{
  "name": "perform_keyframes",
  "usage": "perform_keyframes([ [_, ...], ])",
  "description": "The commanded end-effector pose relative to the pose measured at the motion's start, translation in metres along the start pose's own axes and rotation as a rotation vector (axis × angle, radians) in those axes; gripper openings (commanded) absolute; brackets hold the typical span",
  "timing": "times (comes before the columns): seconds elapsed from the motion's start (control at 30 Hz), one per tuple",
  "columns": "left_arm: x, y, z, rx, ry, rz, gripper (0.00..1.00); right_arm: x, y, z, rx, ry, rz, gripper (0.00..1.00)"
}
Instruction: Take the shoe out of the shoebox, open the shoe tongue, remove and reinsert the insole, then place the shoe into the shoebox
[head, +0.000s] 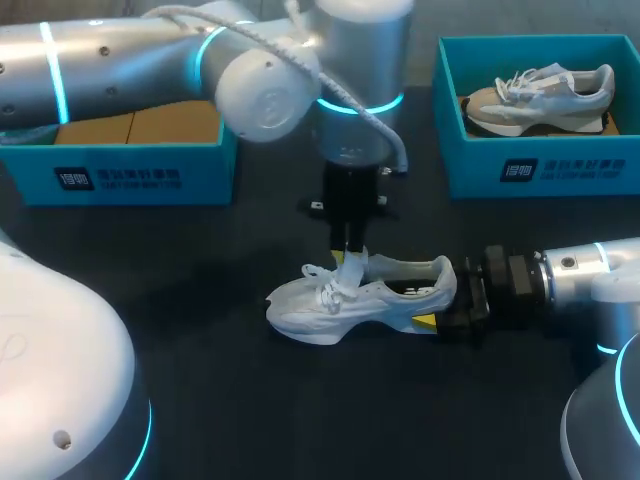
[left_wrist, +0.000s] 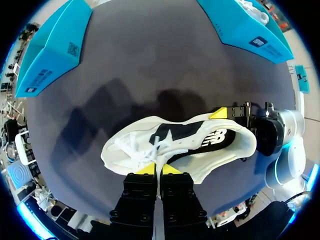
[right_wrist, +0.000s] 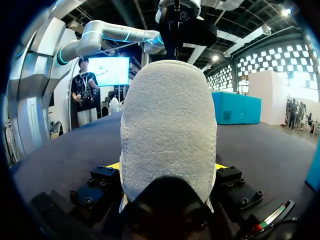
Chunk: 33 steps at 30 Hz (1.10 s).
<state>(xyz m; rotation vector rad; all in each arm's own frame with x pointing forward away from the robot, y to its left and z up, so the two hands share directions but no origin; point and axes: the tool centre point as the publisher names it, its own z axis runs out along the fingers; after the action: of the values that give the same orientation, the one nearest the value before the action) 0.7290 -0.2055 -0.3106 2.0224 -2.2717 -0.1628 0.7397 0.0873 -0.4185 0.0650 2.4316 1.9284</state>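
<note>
1. Left shoebox (head: 30, 180), upper left of the head view. The front wall bears a black square emblem (head: 73, 178). Beside it stand two short lines of dark characters (head: 138, 178), too small to read.
2. Right shoebox (head: 620, 170), upper right of the head view. The front wall carries a like emblem and two lines of characters, forming one printed label (head: 568, 168). It cannot be read.
3. Left shoebox, left wrist view. One wall has a dark square code patch (left_wrist: 74, 48), and the adjoining wall has a small strip of lettering (left_wrist: 37, 89). Neither is legible.
4. Shoe (left_wrist: 125, 150), left wrist view. A white logo mark (left_wrist: 216, 136) sits on the dark inside near the heel.
</note>
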Motion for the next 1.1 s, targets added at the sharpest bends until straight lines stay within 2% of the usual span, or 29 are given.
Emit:
perform_keyframes([
  [0.03, -0.028, 0.01, -0.002, 0.014, 0.131, -0.01, 0.0, 0.0, -0.002, 0.001, 0.002, -0.001, -0.001, 0.0],
  [0.3, -0.045, 0.018, 0.001, 0.0, 0.199, -0.056, 0.0, 0.0, -0.002, 0.001, 0.002, -0.001, -0.001, 0.0],
  [0.5, -0.058, 0.02, 0.016, -0.01, 0.238, -0.085, 0.0, 0.0, -0.002, 0.001, 0.002, -0.001, -0.001, 0.0],
  [0.87, -0.078, 0.012, 0.034, -0.035, 0.312, -0.105, 0.0, 0.0, -0.002, 0.001, 0.002, -0.001, -0.001, 0.0],
  [1.1, -0.087, 0.007, 0.048, -0.072, 0.317, -0.077, 0.0, 0.0, -0.002, 0.001, 0.002, -0.001, -0.001, 0.0],
])
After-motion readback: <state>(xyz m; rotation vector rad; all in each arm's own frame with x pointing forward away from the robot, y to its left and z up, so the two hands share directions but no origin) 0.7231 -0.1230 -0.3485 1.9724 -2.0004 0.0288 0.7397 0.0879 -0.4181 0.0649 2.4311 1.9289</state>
